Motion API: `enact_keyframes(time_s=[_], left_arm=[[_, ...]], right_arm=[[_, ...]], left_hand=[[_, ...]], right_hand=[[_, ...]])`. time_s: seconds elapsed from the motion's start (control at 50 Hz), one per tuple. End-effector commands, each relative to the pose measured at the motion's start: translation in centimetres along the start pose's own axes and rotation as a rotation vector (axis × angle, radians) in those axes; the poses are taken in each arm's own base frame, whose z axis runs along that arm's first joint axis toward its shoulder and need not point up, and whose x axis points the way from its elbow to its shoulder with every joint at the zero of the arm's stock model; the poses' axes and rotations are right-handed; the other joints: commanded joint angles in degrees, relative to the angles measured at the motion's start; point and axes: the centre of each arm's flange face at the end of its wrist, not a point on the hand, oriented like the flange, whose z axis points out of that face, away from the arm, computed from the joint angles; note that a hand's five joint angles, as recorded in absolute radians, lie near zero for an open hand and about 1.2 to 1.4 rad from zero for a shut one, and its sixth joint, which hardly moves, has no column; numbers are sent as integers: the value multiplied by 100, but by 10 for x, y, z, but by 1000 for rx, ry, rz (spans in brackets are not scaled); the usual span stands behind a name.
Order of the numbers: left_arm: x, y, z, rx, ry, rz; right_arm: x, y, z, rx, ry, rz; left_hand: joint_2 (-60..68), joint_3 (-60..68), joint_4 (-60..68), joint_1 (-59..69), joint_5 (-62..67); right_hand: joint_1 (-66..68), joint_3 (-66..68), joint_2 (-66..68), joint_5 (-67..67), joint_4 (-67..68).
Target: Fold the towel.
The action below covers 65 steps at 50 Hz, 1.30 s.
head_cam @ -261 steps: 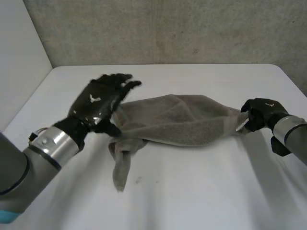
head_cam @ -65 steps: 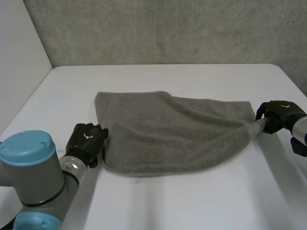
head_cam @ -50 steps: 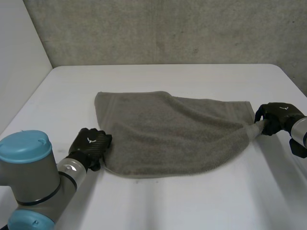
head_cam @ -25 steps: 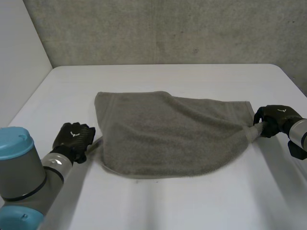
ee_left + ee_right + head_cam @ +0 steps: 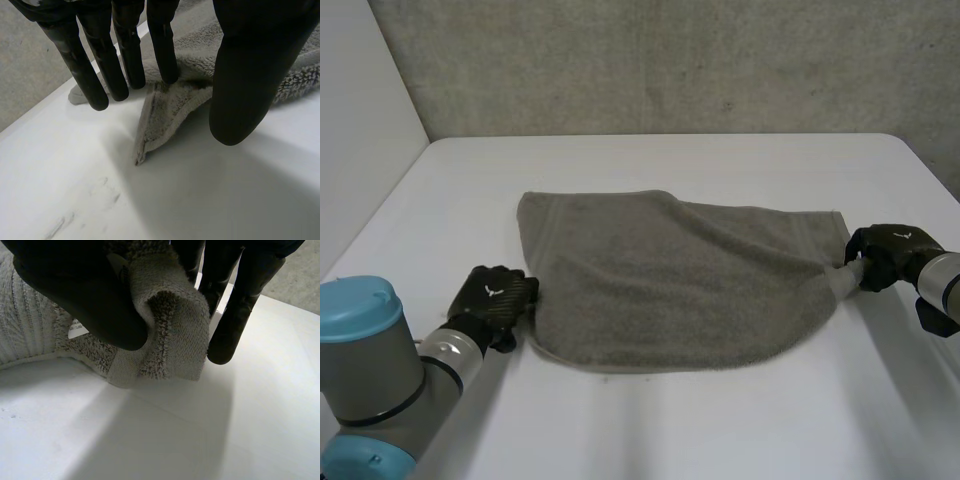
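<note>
You have a white table [image 5: 720, 420] with faint scuff marks [image 5: 100, 200], a grey concrete wall [image 5: 670, 60] behind it, and a white panel [image 5: 360, 130] left.

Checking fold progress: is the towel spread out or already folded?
Spread, not folded: the towel lies flat on the table, one end bunched in the right hand, the left hand open at a corner.

The white table [image 5: 740, 430] carries one grey towel [image 5: 670, 280], spread mostly flat across its middle, the right end bunched.
</note>
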Motion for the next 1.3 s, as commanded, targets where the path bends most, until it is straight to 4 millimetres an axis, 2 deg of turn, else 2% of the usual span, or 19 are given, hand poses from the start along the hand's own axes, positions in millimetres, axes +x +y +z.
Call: enact_keyframes(time_s=[0.02,0.08,0.14,0.18,0.3,0.44,0.68,0.7,0.72,0.74,0.76,0.8,1.0,1.06,1.1,1.12,1.16,1.18,1.3], left_arm=[[3,2,11,17,3,7],[6,3,17,21,9,10],[5,3,24,24,9,9],[3,0,24,32,0,6],[-6,-18,15,79,-37,5],[-27,-46,-15,163,-119,15],[-33,-47,-44,139,-150,40],[-33,-47,-43,136,-148,39],[-34,-48,-42,133,-148,39],[-34,-48,-42,133,-148,39],[-34,-49,-40,134,-146,39],[-36,-52,-38,142,-150,40],[-43,-76,-24,178,-146,44],[-45,-84,-23,180,-143,41],[-45,-94,-23,185,-132,41],[-45,-94,-23,185,-132,41],[-44,-98,-23,188,-127,41],[-43,-103,-23,189,-119,42],[-40,-115,-17,191,-114,31]], right_arm=[[0,1,1,-3,-1,-2],[0,1,1,-3,-1,-2],[0,1,1,-3,-1,-2],[0,1,1,-3,-1,-2],[0,-1,0,2,2,-5],[1,-11,-6,18,3,-19],[-4,-25,-31,-88,-26,-177],[-4,-27,-32,-106,-29,-177],[-3,-28,-33,-116,-24,-176],[-3,-28,-33,-116,-24,-176],[-1,-30,-34,-124,-11,-179],[0,-34,-37,-125,5,-183],[-5,-71,-77,-1,70,-223],[-30,-84,-99,65,32,-245],[-68,-85,-116,106,-62,-250],[-68,-85,-116,106,-62,-250],[-108,-77,-127,118,-181,-221],[-108,-77,-127,118,-182,-221],[-172,-50,-132,110,-377,-81]], left_hand=[[661,650,661,629,655],[1149,1138,1149,1117,1143],[2680,2669,2679,2648,2674],[4605,4594,4604,4573,4598],[4612,4601,4612,4580,4606],[4612,4601,4612,4580,4606],[4612,4601,4612,4580,4606],[4612,4601,4612,4580,4606],[4612,4601,4612,4580,4606],[4612,4601,4612,4580,4606],[4612,4601,4612,4580,4606],[4612,4601,4612,4580,4606],[4612,4601,4612,4580,4606],[4612,4601,4612,4580,4606],[4612,4601,4612,4580,4606],[4612,4601,4612,4580,4606],[4612,4601,4612,4580,4606],[4612,4601,4612,4580,4606],[4612,4601,4612,4580,4606]], right_hand=[[152,1166,1187,1324,1147],[152,1166,1187,1324,1147],[152,1166,1187,1324,1147],[152,1166,1187,1324,1147],[152,1166,1187,1324,1147],[152,1166,1187,1324,1147],[152,1166,1187,1324,1147],[-175,839,860,997,819],[-3309,-2295,-2274,-2137,-2315],[-3340,-2326,-2306,-2168,-2346],[-6055,-5041,-5020,-4883,-5061],[-6848,-5834,-5813,-5676,-5853],[-6848,-5834,-5813,-5676,-5853],[-6848,-5834,-5813,-5676,-5853],[-6848,-5834,-5813,-5676,-5853],[-6848,-5834,-5813,-5676,-5853],[-6848,-5834,-5813,-5676,-5853],[-6848,-5834,-5813,-5676,-5853],[-6848,-5834,-5813,-5676,-5853]])
